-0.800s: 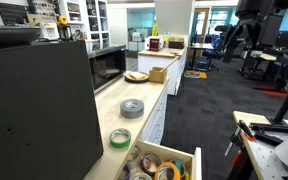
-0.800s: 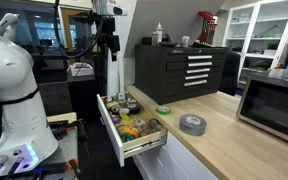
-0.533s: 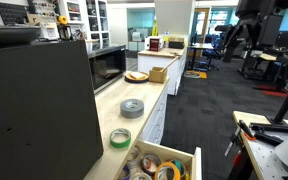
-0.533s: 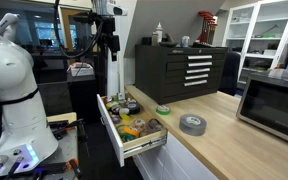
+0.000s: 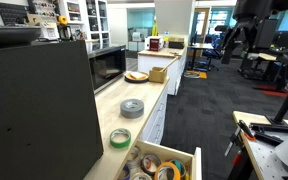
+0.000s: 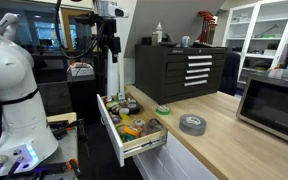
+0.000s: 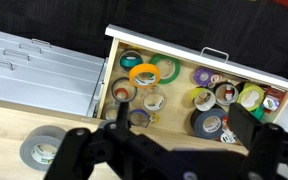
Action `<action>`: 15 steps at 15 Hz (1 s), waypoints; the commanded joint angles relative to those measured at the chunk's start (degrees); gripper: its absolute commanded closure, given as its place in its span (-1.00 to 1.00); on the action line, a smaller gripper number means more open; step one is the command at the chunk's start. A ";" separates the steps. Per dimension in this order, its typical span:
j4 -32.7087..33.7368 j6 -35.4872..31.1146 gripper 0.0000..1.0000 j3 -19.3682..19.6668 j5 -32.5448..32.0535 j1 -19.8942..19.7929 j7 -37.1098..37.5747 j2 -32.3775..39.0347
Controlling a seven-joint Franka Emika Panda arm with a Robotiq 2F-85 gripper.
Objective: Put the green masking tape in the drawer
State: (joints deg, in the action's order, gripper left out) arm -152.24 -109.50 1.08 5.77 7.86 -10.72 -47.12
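Two dark fingers (image 7: 82, 158) of the gripper (image 7: 174, 152) fill the bottom of the wrist view. They are blurred, spread wide apart, and have nothing between them. Above them the drawer (image 7: 107, 80) stands pulled out, its pale plywood walls enclosing many tape rolls of mixed colours. A grey tape roll (image 7: 42, 150) lies flat on the wooden countertop (image 7: 9, 125) beside the drawer. The task's tape cannot be picked out with certainty from this angle.

In an exterior view the green masking tape (image 5: 120, 138) lies flat on the countertop (image 5: 149, 100). It is a small light-green ring with a pale inner core, slimmer than the grey tape roll (image 5: 132, 107) further along the counter. It sits near the black tool chest (image 5: 39, 110) and just beyond the open drawer (image 5: 196, 165), not in it. A microwave (image 5: 108, 68) stands further along the counter.

In an exterior view the green masking tape (image 6: 163, 109) rests near the counter's edge, close to the black tool chest (image 6: 184, 68) and apart from the grey tape roll (image 6: 192, 124). The drawer (image 6: 144, 145) juts out below it. The gripper (image 6: 110, 42) hangs high at the far end of the drawer, well apart from the tape.

Compared with the earlier frames, the tape, the grey roll and the drawer lie exactly where they did, and the arm's pose has changed slightly.
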 commanded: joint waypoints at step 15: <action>14.66 -15.24 -1.00 5.87 -4.51 -5.10 -13.93 37.45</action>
State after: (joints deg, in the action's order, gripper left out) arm -143.02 -124.12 7.04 2.24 4.44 -23.41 -16.22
